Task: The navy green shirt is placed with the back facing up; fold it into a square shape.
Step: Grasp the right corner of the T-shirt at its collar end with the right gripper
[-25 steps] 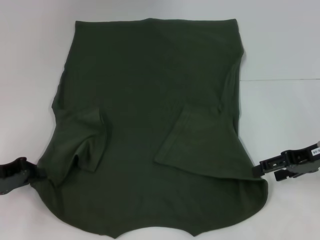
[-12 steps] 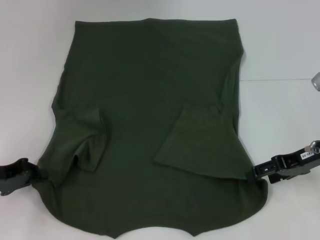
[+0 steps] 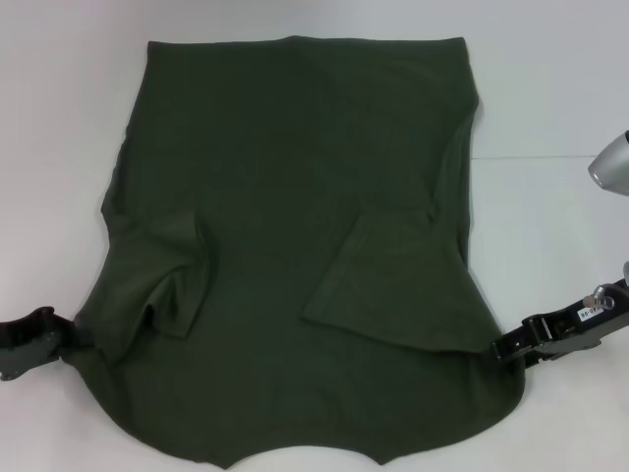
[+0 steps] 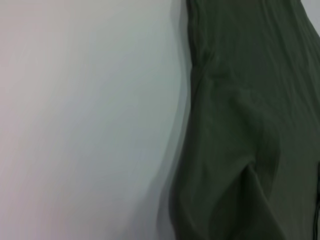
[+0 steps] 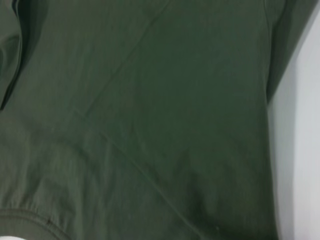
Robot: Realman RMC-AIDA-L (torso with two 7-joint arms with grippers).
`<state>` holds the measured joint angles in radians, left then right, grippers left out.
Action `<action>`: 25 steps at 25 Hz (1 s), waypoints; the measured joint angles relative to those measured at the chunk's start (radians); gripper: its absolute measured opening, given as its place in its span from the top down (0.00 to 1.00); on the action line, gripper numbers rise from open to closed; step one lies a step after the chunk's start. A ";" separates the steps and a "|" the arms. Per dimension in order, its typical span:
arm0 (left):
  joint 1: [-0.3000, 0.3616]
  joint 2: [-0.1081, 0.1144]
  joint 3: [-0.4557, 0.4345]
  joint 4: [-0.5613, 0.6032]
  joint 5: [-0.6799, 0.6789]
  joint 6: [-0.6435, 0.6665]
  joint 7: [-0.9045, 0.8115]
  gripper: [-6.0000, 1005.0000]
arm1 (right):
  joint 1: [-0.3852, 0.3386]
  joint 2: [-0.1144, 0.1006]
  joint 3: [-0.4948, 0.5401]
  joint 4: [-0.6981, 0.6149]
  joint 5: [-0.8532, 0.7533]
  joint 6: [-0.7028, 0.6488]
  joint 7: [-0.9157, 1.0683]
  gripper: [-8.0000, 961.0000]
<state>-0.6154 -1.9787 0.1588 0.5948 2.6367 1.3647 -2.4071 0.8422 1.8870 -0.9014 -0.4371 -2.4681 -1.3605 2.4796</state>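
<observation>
Both tools (image 3: 71,339) (image 3: 499,346) at shirt (image 3: 295,197) edges, hem far, neck near.

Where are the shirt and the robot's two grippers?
navy green shirt (image 3: 295,197): head view, middle of the plain back.
left gripper (image 3: 44,329): head view, tip at the shirt's edge.
right gripper (image 3: 511,346): head view, tip at the shirt's opposite edge.

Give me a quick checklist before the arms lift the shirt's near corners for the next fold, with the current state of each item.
1. Both sleeves folded in over the navy green shirt: ok.
2. Left gripper at the shirt's left shoulder edge: ok.
3. Right gripper at the right shoulder edge: ok.
4. Jaws really closed on fabric, each side: cannot tell.
5. Far hem lying flat and straight on the table: ok.
6. Cloth smooth: not ok, wrinkles near the left sleeve.
</observation>
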 joint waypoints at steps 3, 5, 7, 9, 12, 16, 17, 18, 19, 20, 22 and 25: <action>0.001 0.000 0.000 0.000 -0.003 -0.001 0.001 0.98 | 0.002 0.001 0.000 0.000 0.000 0.004 0.000 0.27; 0.001 0.000 0.001 -0.001 -0.003 -0.002 0.002 0.98 | 0.002 0.002 0.000 0.000 0.000 0.005 0.001 0.37; 0.001 -0.001 -0.001 -0.004 -0.003 -0.002 0.007 0.98 | 0.002 0.003 0.000 0.000 0.000 0.006 0.002 0.47; 0.001 -0.001 -0.002 -0.005 -0.003 -0.003 0.010 0.98 | 0.002 0.004 -0.001 0.000 0.000 0.013 0.005 0.48; 0.001 -0.001 -0.002 -0.006 -0.003 -0.004 0.012 0.98 | 0.001 0.005 -0.002 0.000 0.000 0.021 0.008 0.51; 0.004 -0.001 -0.005 -0.006 -0.003 -0.007 0.014 0.98 | 0.000 0.007 -0.002 -0.001 0.000 0.023 0.008 0.54; 0.004 -0.002 -0.005 -0.006 -0.003 -0.008 0.014 0.98 | 0.000 0.009 -0.002 -0.004 0.000 0.025 0.004 0.54; 0.004 -0.002 -0.005 -0.006 -0.003 -0.008 0.014 0.98 | 0.000 0.012 -0.003 -0.006 0.000 0.027 -0.005 0.54; 0.005 -0.003 -0.005 -0.006 -0.003 -0.009 0.014 0.98 | -0.001 0.019 -0.004 -0.010 0.000 0.030 -0.033 0.54; 0.005 -0.003 -0.005 -0.006 -0.003 -0.009 0.014 0.98 | -0.001 0.019 -0.004 -0.010 0.000 0.030 -0.033 0.54; 0.006 -0.003 -0.004 -0.006 -0.003 -0.009 0.015 0.98 | -0.001 0.024 -0.006 -0.011 -0.002 0.034 -0.046 0.54; 0.007 -0.003 -0.002 -0.006 -0.005 -0.009 0.015 0.98 | 0.001 0.026 -0.010 -0.013 -0.009 0.040 -0.043 0.59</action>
<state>-0.6088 -1.9822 0.1563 0.5889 2.6321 1.3558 -2.3918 0.8432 1.9130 -0.9118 -0.4503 -2.4775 -1.3205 2.4361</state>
